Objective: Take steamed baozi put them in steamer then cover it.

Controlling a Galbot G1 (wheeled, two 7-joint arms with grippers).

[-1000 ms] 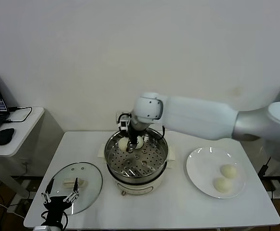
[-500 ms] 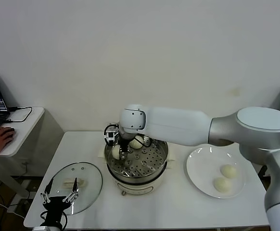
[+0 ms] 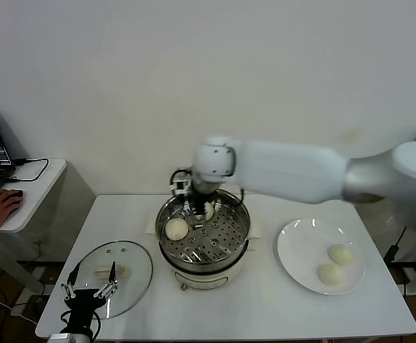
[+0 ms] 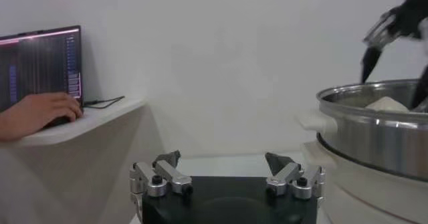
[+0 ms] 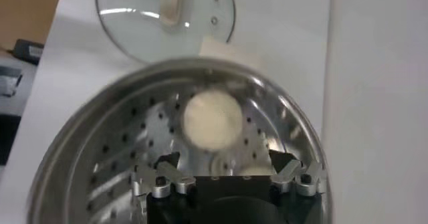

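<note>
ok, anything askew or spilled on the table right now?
Nothing stands out. Two baozi lie on the steamer tray, two more on the plate, and the glass lid lies flat beside the steamer. Right gripper hangs over the tray, jaws open.

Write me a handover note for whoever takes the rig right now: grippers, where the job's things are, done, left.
Right gripper: jaws open, empty, over the back of the steamer, just above the tray.
Left gripper: jaws open, empty, parked at the table's front left edge by the cover.
Baozi: two in the steamer, one lying free on the tray's left side, one at the back by the right gripper. Two on the white plate to the right: and.
Cover: flat on the table, left of the steamer.
Done: two of four baozi loaded.
Left: move the two plate baozi in, then set the cover on the steamer.
</note>
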